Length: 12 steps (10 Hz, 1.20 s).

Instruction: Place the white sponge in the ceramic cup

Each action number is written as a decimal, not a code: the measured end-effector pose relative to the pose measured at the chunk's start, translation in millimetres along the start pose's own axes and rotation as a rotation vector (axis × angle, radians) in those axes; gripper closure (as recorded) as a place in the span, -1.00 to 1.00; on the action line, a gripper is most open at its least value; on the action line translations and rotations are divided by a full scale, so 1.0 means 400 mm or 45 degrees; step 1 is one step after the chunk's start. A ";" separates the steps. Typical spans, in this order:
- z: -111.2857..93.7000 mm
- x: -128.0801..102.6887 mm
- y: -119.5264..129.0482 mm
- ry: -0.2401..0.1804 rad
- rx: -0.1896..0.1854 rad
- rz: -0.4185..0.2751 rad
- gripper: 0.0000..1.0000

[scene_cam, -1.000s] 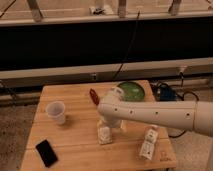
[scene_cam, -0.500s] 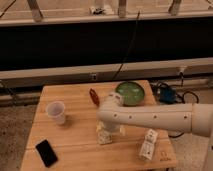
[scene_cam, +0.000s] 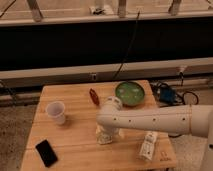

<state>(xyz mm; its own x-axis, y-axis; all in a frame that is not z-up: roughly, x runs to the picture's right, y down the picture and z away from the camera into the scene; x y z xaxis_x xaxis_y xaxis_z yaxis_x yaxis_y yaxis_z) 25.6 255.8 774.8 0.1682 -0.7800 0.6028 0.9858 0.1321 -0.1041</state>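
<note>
My gripper [scene_cam: 105, 138] hangs fingers-down from the wrist over the middle front of the wooden table [scene_cam: 75, 131], jaws spread wide and holding nothing. The white sponge [scene_cam: 99, 132] lies flat right beneath it; it looks as if my fingers straddle it, though I cannot tell whether they touch. The ceramic cup [scene_cam: 56, 111] stands upright well to the left. A green bowl [scene_cam: 130, 93] sits behind my arm, and a black phone [scene_cam: 46, 152] lies at the front left corner.

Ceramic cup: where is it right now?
Camera view: the ceramic cup stands left on the table, behind the black phone; the gripper is to its right, low over the white sponge.
</note>
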 end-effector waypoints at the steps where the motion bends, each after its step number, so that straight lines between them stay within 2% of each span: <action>1: 0.001 -0.002 -0.002 0.000 0.001 -0.004 -0.60; 12: 0.016 -0.039 -0.016 -0.007 0.014 -0.037 -0.60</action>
<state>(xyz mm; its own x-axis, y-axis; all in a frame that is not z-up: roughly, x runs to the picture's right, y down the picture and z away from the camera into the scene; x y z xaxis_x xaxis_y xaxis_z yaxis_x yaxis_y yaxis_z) 16.7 270.8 771.0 0.1397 -0.7804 0.6095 0.9901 0.1165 -0.0778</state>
